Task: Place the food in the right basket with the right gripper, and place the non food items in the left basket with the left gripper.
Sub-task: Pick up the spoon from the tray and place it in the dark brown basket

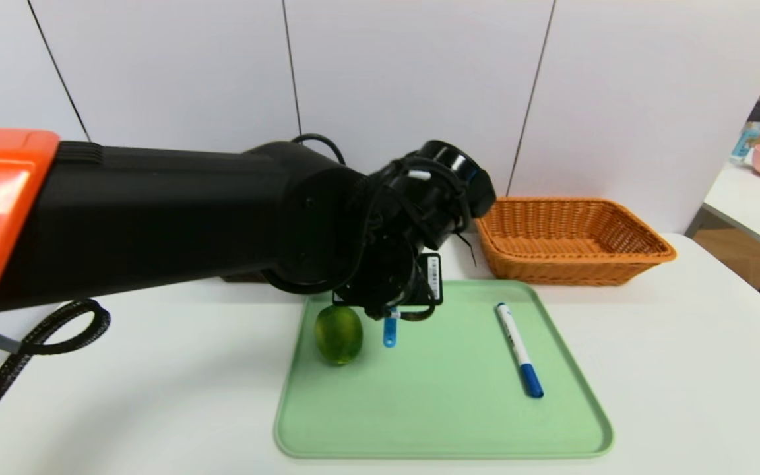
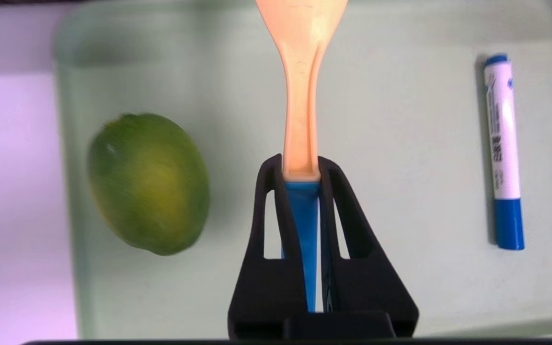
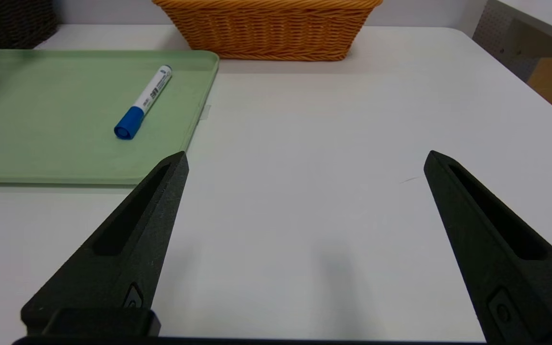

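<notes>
The table (image 1: 683, 343) carries a green tray (image 1: 446, 422), and behind it on the right stands the orange basket (image 1: 571, 241). The dark basket (image 3: 12, 21) is behind the tray on the left; in the head view the left arm (image 1: 156, 218) hides almost all of it.

The left gripper (image 2: 300, 165) is above the far part of the tray, and its fingers pinch the spatula (image 2: 300, 110) where the blue handle meets the yellow part. The long axis of the spatula runs across the fingers, with the yellow head pointing to the back. I judge that the next move must carry it back and to the left, to the dark basket, which is nearer to this arm.

The right gripper (image 3: 304, 163) is parked low beside the tray, fingers spread wide, holding nothing.

The lime (image 1: 338, 334) lies on the tray just beside the held spatula. The marker (image 1: 518, 349) lies apart on the right part of the tray, blue cap toward the robot.
</notes>
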### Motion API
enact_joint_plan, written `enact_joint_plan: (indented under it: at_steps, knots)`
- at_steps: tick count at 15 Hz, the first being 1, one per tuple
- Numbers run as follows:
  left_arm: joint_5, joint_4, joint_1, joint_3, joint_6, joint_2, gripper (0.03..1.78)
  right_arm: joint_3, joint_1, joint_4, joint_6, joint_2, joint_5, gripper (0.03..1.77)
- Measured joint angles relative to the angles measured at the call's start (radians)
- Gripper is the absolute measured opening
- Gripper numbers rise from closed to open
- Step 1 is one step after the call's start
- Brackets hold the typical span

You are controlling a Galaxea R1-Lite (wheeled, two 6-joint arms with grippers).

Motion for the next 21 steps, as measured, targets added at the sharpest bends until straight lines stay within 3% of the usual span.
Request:
enact_joint_plan:
  at_steps: [7,12,15,17,21]
  knots:
    - [0.002,-0.02,0.207,-0.134,0.035,-0.02,0.15,0.0,-0.001,0.0,-0.001,0.0,0.0,1.7]
    - [0.004,-0.204,0.344,-0.157,0.012,0.042,0.15,0.0,0.0,0.0,0.0,0.0,0.0,1.7]
    - [0.006,-0.324,0.399,-0.158,-0.081,0.078,0.15,0.0,0.0,0.0,0.0,0.0,0.0,1.7]
    - [0.019,-0.34,0.429,-0.158,-0.17,0.095,0.15,0.0,0.0,0.0,0.0,0.0,0.0,1.7]
    - [0.113,-0.33,0.467,-0.158,-0.332,0.129,0.15,0.0,0.0,0.0,0.0,0.0,0.0,1.7]
